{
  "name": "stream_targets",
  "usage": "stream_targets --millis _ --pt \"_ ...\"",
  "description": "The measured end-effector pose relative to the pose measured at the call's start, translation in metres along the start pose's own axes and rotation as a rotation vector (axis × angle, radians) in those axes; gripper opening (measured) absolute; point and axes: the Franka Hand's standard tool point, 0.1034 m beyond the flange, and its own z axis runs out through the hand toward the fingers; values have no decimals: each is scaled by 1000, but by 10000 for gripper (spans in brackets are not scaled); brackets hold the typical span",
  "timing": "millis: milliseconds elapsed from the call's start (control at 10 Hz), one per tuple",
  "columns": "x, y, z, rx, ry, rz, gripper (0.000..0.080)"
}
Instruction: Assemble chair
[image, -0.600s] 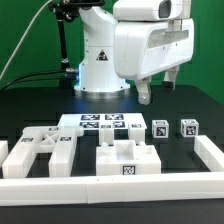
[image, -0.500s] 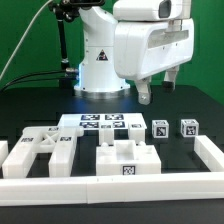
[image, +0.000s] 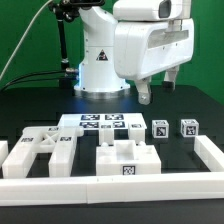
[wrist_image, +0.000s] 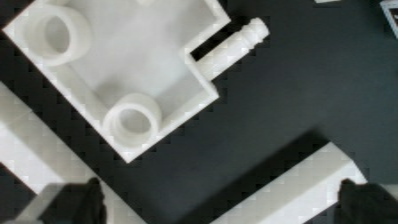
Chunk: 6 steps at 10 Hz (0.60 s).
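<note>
The white chair parts lie in a row near the table's front in the exterior view: a frame piece with slanted bars (image: 32, 152) at the left, a blocky slab part (image: 126, 160) in the middle, and two short tagged legs (image: 160, 130) (image: 188, 127) at the right. My gripper (image: 157, 90) hangs high above the table, in front of the legs, open and empty. In the wrist view a flat white chair part with two round sockets (wrist_image: 125, 70) and a thin peg (wrist_image: 240, 45) lies below. My gripper (wrist_image: 217, 206) shows dark fingertips (wrist_image: 71, 205) far apart with nothing between them.
The marker board (image: 100, 122) lies behind the parts. A low white rim wall (image: 110, 186) runs along the front and up the exterior view's right side (image: 211, 152). The robot base (image: 100, 60) stands at the back. A white strip (wrist_image: 267, 195) crosses the wrist view under the gripper.
</note>
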Motion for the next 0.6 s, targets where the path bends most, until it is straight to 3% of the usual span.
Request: stream_targets --millis 200,500,600 --pt "-27 17 9 11 -23 172 650" --pt "-45 39 23 7 -2 408 650" --pt "-43 37 24 10 -1 511 650"
